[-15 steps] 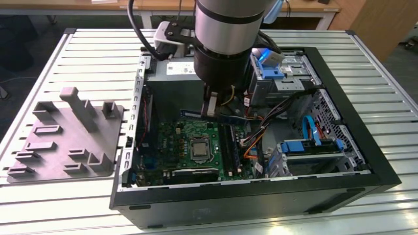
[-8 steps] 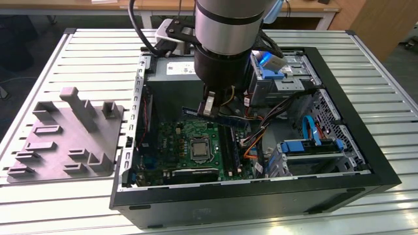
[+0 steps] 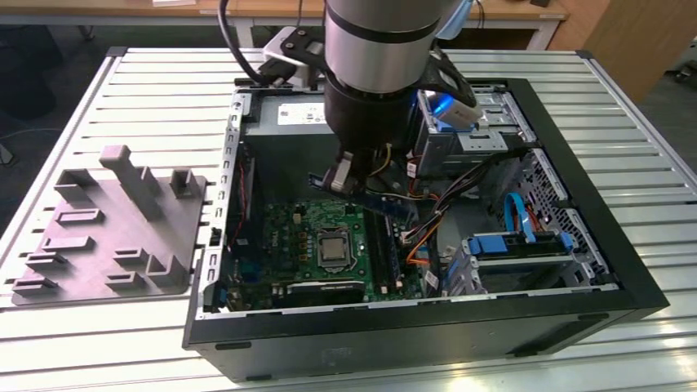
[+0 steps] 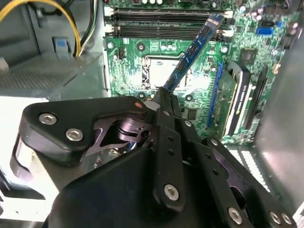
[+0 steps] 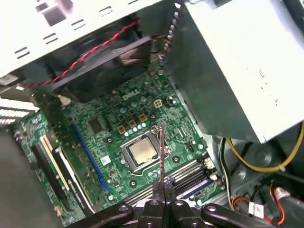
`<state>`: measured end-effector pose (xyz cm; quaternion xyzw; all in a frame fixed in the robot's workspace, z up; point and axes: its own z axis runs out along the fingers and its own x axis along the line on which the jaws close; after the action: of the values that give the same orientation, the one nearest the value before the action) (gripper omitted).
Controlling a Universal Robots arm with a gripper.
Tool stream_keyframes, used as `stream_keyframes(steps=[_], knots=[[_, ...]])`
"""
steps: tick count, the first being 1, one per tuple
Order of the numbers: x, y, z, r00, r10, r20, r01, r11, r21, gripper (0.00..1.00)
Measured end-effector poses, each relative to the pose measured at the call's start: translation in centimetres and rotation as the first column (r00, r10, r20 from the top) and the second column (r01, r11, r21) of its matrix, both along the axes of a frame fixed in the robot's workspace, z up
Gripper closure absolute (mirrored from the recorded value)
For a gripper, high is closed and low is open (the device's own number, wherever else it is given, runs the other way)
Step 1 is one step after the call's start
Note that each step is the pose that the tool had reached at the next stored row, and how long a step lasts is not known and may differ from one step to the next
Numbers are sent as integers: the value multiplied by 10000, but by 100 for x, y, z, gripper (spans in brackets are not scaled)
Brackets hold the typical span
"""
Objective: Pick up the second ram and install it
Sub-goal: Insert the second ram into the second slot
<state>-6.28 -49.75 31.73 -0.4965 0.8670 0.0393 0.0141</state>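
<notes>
Because the second ram (image 4: pixel 194 50) must slide edge first into one of the long slots (image 4: pixel 161 19), the arm (image 3: pixel 381 49) holds it on its thin edge, up in the air just over the silver CPU socket (image 5: pixel 142 153). It is not pushed in yet. The jaws are squeezed tight on one end, and the other end pokes out toward the long slots beside that socket.

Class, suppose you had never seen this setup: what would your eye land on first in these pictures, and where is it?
The big arm reaching down into the open computer case dominates the exterior view. In the second wrist view, its fingers pinch the second ram, slanted over the green motherboard and its silver CPU socket.
</notes>
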Motion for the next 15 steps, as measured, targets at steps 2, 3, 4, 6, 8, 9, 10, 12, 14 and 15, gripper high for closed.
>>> stream_keyframes(steps=[2, 3, 4, 6, 8, 9, 10, 12, 14, 15], knots=[[0, 0, -3, 9994, -359, 0, 359, 9994, 1, 89], [0, 0, -4, 9985, -540, 0, 540, 9985, 0, 89], [0, 0, -5, 9973, -733, 1, 733, 9973, 0, 89], [0, 0, -7, 9941, -1087, 0, 1087, 9941, 0, 89], [0, 0, -10, 9894, -1450, 0, 1450, 9894, 0, 89], [0, 0, -11, 9867, -1627, 0, 1627, 9867, -1, 89], [0, 0, -12, 9834, -1816, 0, 1816, 9834, -1, 89], [0, 0, -15, 9762, -2169, 0, 2169, 9762, 0, 89], [0, 0, -17, 9678, -2518, 0, 2518, 9678, -1, 89], [0, 0, -19, 9631, -2691, 0, 2691, 9631, -1, 89]])
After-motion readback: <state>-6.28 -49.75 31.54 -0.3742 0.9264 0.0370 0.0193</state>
